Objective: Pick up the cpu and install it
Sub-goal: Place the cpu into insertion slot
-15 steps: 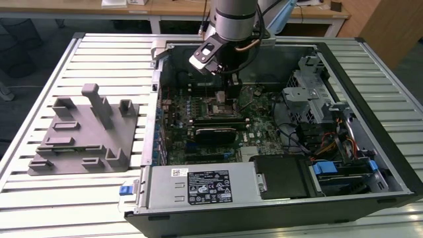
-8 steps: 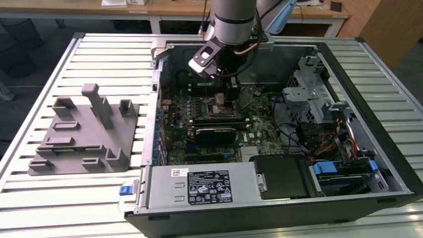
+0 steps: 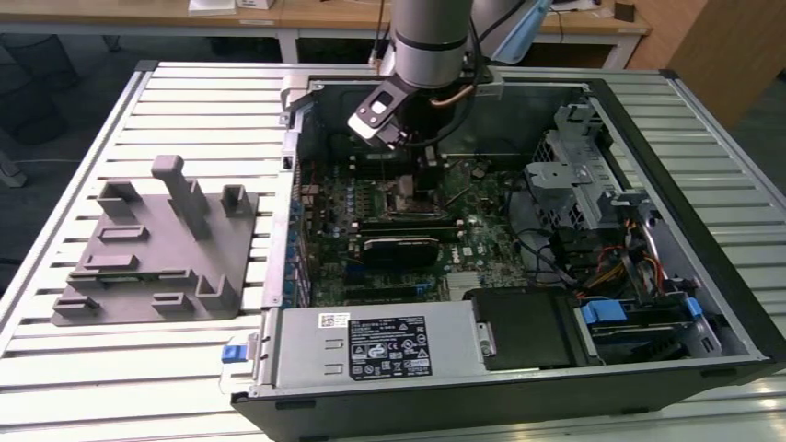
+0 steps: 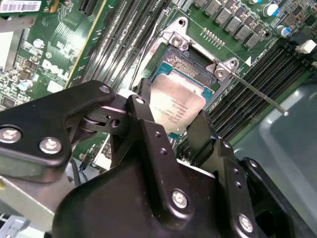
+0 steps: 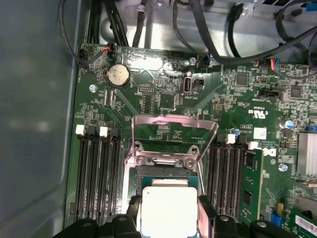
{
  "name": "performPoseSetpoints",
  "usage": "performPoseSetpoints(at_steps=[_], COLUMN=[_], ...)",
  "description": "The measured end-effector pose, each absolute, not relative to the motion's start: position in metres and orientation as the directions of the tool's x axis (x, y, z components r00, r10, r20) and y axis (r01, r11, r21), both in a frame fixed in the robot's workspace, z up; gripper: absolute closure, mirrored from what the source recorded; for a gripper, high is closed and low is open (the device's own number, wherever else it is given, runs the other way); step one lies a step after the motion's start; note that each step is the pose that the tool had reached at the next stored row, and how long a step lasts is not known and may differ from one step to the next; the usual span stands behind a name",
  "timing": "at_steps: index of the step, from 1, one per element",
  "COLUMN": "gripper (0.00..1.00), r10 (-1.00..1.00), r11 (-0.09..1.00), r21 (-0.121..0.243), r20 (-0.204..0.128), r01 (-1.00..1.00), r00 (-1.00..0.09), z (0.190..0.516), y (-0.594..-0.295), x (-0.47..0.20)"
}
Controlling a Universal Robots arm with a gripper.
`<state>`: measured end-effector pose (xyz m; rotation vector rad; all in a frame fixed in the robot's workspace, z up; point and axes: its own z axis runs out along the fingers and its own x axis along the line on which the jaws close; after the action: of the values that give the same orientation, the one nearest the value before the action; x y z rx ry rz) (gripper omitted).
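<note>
My gripper [image 4: 174, 121] is clamped on the cpu [image 4: 179, 101]. One black finger [image 4: 146, 116] sits on each of two opposite edges, and the silvery top faces up. In the first wrist view the cpu [image 5: 169, 210] is between the same fingers, its near side cut off by the frame edge. It is directly over the open socket [image 4: 190, 64] on the motherboard [image 5: 163, 106]. I can't tell if it touches the socket floor or hangs just above, because my fingers and palm hide the near edges.

Room to move: the load plate [image 5: 173, 136] stands swung up just past the socket. The thin lever [image 4: 260, 94] sticks out free over the RAM slots [image 5: 96, 168]. Slots flank the socket on both sides, near the outsides of my fingers. The grey case wall [image 5: 34, 124] is beyond one bank. The coin cell [image 5: 119, 75] and cables [image 5: 233, 54] are past the plate, apart from me.

In the exterior view my arm [image 3: 424, 41] comes down into the open computer case [image 3: 719, 267] near its far wall. The wrist camera housing [image 3: 375, 115] is up and left of my fingers there. The grey fixture block [image 3: 154, 249] lies on the slatted table [image 3: 74, 387] at the exterior view's left, close beside the case.
</note>
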<state>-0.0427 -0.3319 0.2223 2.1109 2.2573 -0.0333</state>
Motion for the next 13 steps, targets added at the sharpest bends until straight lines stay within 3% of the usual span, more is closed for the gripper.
performPoseSetpoints(at_steps=[13], gripper=[0.47], r10=[0.997], r11=[0.054], r21=[0.019], r20=[-0.052], r01=[0.998], r00=[-0.053], z=[0.209], y=[-0.331], x=[-0.043])
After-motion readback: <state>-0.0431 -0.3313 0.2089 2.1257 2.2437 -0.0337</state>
